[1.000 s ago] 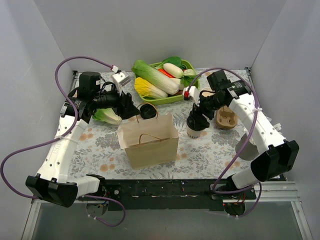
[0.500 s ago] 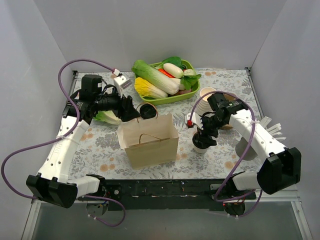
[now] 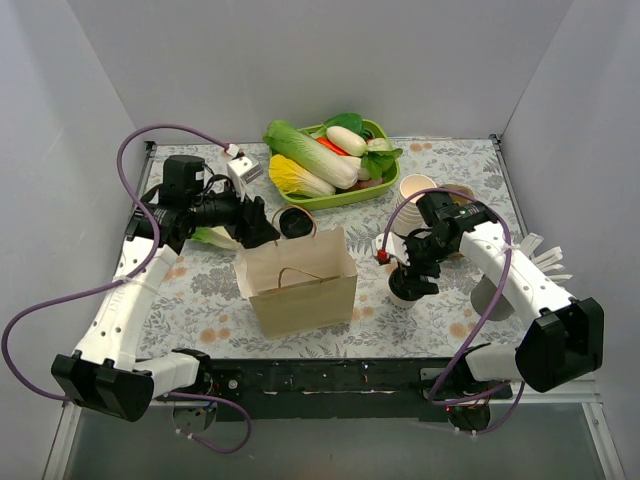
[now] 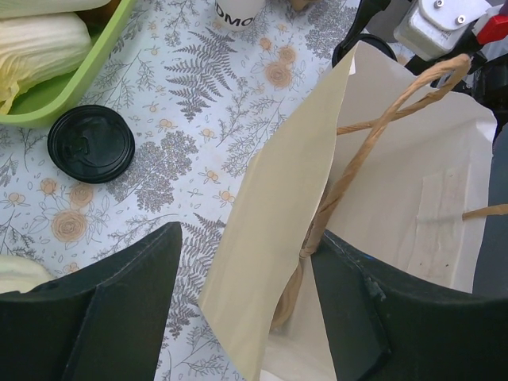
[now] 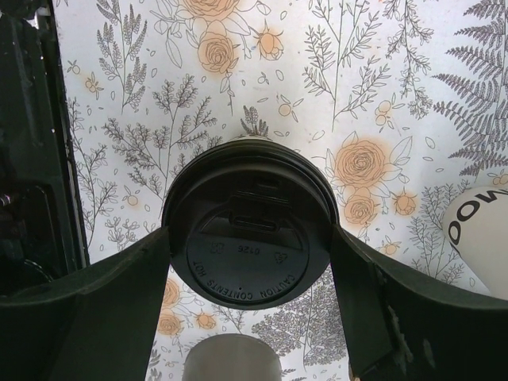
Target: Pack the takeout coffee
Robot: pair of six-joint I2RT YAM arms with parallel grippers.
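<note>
The takeout coffee (image 3: 407, 287), a cream paper cup with a round black lid (image 5: 246, 234), stands right of the open brown paper bag (image 3: 298, 285). My right gripper (image 3: 409, 272) is above it, and in the right wrist view my right gripper (image 5: 250, 232) has both fingers pressed against the lid's sides. My left gripper (image 3: 262, 230) is at the bag's back left corner. In the left wrist view my left gripper (image 4: 248, 232) is open, its jaws straddling the bag's wall (image 4: 278, 206) and twisted handle. The bag's inside (image 4: 413, 190) looks empty.
A loose black lid (image 3: 293, 222) lies behind the bag, also in the left wrist view (image 4: 91, 143). A green tray (image 3: 335, 198) of vegetables is at the back. A stack of lidless cups (image 3: 415, 188) and a grey cylinder (image 3: 490, 297) are near the right arm.
My right gripper has carried the lidded cup toward the near right, away from the bag's right side. The left gripper stays at the bag's back corner.
</note>
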